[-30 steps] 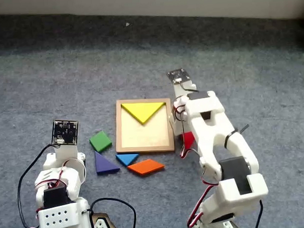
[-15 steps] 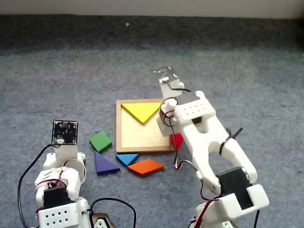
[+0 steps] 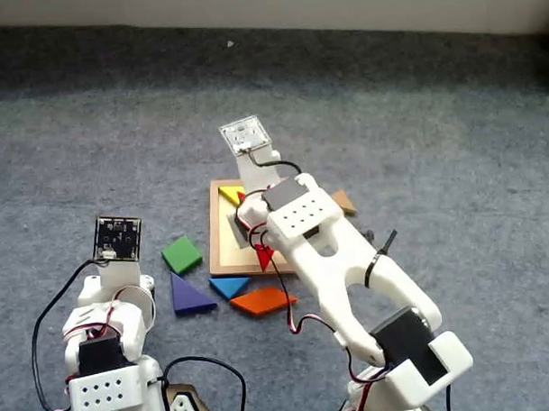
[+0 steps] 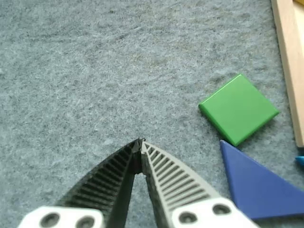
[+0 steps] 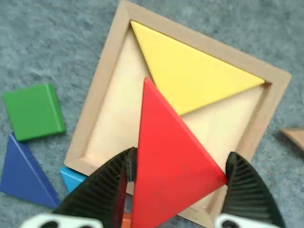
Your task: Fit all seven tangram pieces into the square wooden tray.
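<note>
The square wooden tray [image 5: 102, 95] holds a large yellow triangle [image 5: 190, 76] along its far side. My right gripper [image 5: 181, 154] is shut on a large red triangle [image 5: 168, 171], which hangs tilted over the tray's bare floor. From above, the right gripper [image 3: 253, 238] and the red triangle [image 3: 263, 256] sit over the tray [image 3: 219, 252]. My left gripper [image 4: 139, 147] is shut on nothing above the carpet, left of the green square [image 4: 237, 108] and the dark blue triangle [image 4: 261, 185].
On the carpet lie a green square left of the tray and, in front of the tray, a dark blue triangle [image 3: 189, 295], a small light blue triangle [image 3: 229, 285] and an orange parallelogram [image 3: 262, 301]. A brown piece [image 3: 344, 201] lies right of the tray. The right arm covers much of the tray.
The right arm has swung left from the tray's right side to over the tray, carrying the red triangle. The brown piece now shows. The left arm has kept still.
</note>
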